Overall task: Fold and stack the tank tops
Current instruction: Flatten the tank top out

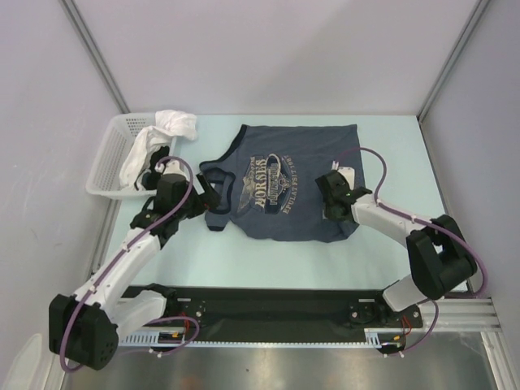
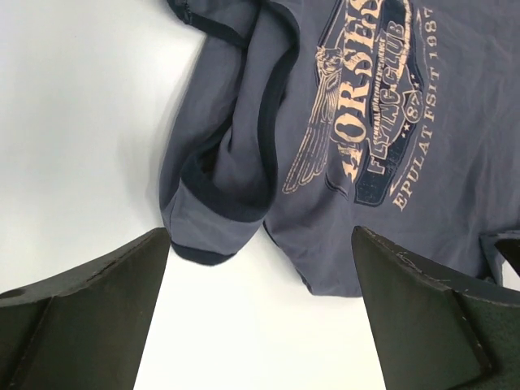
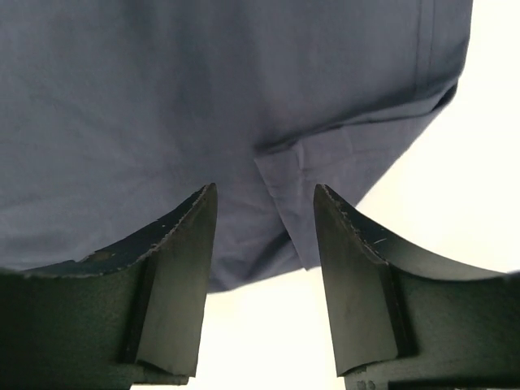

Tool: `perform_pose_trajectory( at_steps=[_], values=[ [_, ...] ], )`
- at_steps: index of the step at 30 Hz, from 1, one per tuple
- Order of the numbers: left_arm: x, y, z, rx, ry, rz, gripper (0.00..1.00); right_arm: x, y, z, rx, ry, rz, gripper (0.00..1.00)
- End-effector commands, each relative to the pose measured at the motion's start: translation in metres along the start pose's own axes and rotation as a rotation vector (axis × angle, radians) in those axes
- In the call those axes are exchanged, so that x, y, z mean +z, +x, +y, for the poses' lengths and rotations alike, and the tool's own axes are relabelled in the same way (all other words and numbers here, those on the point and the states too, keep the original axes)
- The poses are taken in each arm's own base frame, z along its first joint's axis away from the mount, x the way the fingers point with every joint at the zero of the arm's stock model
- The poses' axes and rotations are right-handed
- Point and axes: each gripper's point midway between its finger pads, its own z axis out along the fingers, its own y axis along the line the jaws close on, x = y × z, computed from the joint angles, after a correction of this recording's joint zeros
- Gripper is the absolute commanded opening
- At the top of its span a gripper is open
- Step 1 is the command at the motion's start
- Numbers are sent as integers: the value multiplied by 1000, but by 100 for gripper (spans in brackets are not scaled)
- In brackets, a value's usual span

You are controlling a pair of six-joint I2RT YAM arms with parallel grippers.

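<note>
A dark slate-blue tank top (image 1: 280, 183) lies spread flat in the middle of a pale counter (image 1: 284, 260), a little closer to the far edge than the near one. Its straps and neckline point toward the counter's left edge and its hem toward the right edge. A gold-white winged print covers the chest.

The left gripper (image 1: 213, 197) hangs just over the strap end of the top. In the left wrist view its fingers (image 2: 106, 301) stand wide apart and hold nothing. Below them are a rumpled strap and armhole of the tank top (image 2: 390, 122) and bare counter.

The right gripper (image 1: 329, 203) sits at the top's near right corner, by the hem. In the right wrist view this gripper (image 3: 266, 188) is parted. A small turned-over flap of the cloth (image 3: 203, 97) lies past the gap, and the fingers (image 3: 183, 268) are not pinching it.

A white lattice basket (image 1: 106, 158) stands at the far left corner of the counter, with a white cloth (image 1: 175, 123) draped over its rim.
</note>
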Motion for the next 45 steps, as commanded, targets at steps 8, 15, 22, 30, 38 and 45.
perform_pose_trajectory(
  at_steps=[8,15,22,30,38,45],
  values=[
    [-34,-23,3,1,32,-166,100,9,-2,-8,-90,189,-27,54],
    [-42,-24,2,13,36,-166,100,15,1,-5,-108,191,-8,49],
    [-44,-18,2,24,50,-144,100,18,5,-9,-117,207,17,14],
    [-19,21,18,27,17,-29,100,-10,-4,-45,127,130,-72,0],
    [11,45,21,-3,37,35,100,-37,-10,-117,593,-13,-203,0],
    [38,62,13,-31,85,99,87,-30,8,-135,710,-20,-186,0]
  ],
)
